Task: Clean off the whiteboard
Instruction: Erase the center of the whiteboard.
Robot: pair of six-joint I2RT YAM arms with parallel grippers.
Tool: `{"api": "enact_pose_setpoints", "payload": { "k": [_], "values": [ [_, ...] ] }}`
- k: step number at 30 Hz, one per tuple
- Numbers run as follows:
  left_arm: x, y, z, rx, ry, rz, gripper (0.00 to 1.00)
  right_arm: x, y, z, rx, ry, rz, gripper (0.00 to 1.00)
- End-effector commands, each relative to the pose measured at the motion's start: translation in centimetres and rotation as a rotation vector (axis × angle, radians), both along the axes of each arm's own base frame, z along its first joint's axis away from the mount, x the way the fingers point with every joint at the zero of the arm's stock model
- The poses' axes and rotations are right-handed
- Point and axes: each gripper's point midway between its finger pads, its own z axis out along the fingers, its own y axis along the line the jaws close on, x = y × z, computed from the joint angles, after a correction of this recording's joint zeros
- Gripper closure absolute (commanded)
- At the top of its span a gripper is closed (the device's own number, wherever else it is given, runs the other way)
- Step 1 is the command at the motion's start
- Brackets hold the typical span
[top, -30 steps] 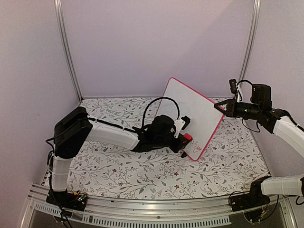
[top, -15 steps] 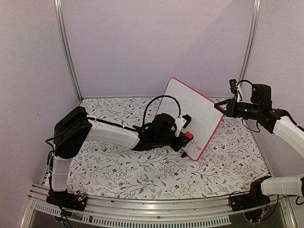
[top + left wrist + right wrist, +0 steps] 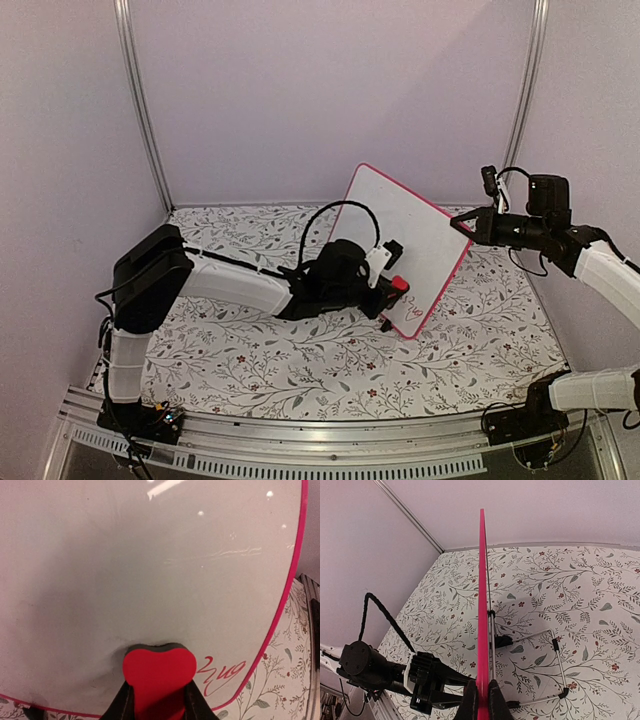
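The whiteboard (image 3: 410, 240) stands tilted on the table, white with a red-pink frame. Red handwriting (image 3: 222, 671) sits near its lower right corner. My left gripper (image 3: 392, 290) is shut on a red heart-shaped eraser (image 3: 159, 672), whose dark felt edge presses against the board just left of the writing. My right gripper (image 3: 468, 226) is shut on the board's upper right edge; in the right wrist view the frame (image 3: 482, 615) runs edge-on between its fingers (image 3: 472, 704). The board's wire stand (image 3: 555, 665) with black feet shows behind it.
The floral tablecloth (image 3: 300, 350) covers the table. Lilac walls and metal posts (image 3: 140, 110) close in the back and sides. The left arm (image 3: 240, 285) stretches across the middle of the table, its cable (image 3: 335, 215) looping above the wrist.
The left gripper with the eraser has shifted very slightly along the board's lower part. The right arm and the board have stayed in place.
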Motion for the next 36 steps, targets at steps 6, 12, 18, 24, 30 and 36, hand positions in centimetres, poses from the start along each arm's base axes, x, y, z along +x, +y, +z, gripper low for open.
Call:
{"api": "enact_pose_setpoints", "payload": {
  "k": [6,12,18,24,30,36],
  "values": [
    [-1.6,2.4,-6.8,0.082,0.126,0.005,1.00,-1.5,0.7,-2.6,-0.025,0.137,0.046,1.00],
    [-1.8,3.8,-9.5,0.118,0.163,0.028,1.00,-1.9,0.7,-2.8,-0.020,0.138,0.050,1.00],
    [-0.5,2.1,-5.3,0.047,0.093,0.012,1.00,-1.9,0.8,-3.3,-0.019,0.151,0.055,1.00],
    [0.1,0.1,-1.3,-0.008,0.031,-0.007,1.00,-1.9,0.8,-3.6,-0.017,0.156,0.055,1.00],
    [0.8,-0.6,0.7,-0.035,-0.010,0.008,1.00,-1.9,0.9,-3.7,-0.015,0.160,0.058,1.00],
    [0.9,-1.1,3.6,-0.075,-0.061,-0.010,1.00,-1.8,1.0,-3.9,-0.014,0.169,0.064,1.00]
  ]
}}
